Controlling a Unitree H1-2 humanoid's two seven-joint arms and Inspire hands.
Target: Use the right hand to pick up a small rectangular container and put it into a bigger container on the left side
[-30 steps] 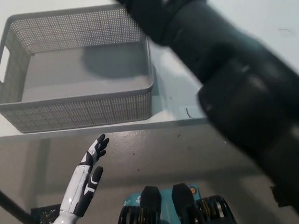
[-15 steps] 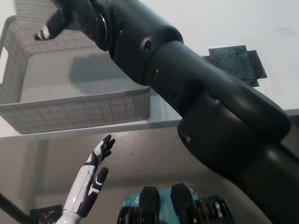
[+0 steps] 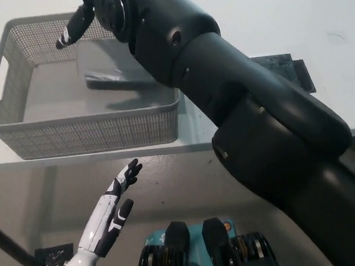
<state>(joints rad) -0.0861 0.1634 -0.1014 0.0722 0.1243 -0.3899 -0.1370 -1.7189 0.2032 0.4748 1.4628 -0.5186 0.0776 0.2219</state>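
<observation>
Looks like this one's pretty much at the finish line. The small container (image 3: 123, 78) is lying inside the big mesh basket (image 3: 16, 131), over toward the basket's right side, and it looks tipped or on its side rather than sitting flat. The black arm covers part of it, so I can't say exactly how it landed. The basket sits on the white counter (image 3: 260, 13), at its left part, close to the front edge.

The right hand (image 3: 83, 17) is up above the back wall of the basket, fingers spread and pointing out to the left, with nothing in it. So my read is the drop is done and the hand has let go. What's left, I'd guess, is just pulling the arm back out of the way. If anyone cares about the small container sitting upright, that might need a nudge, but the task only says put it in.

The left hand (image 3: 113, 210) is parked down below the counter edge at the lower left, fingers loosely spread, holding nothing.

There's a dark flat patch (image 3: 290, 70) on the counter off to the right of the arm; can't tell what it is.

Labels or writing: nothing readable anywhere. No brand on the basket or the container that I can make out.
</observation>
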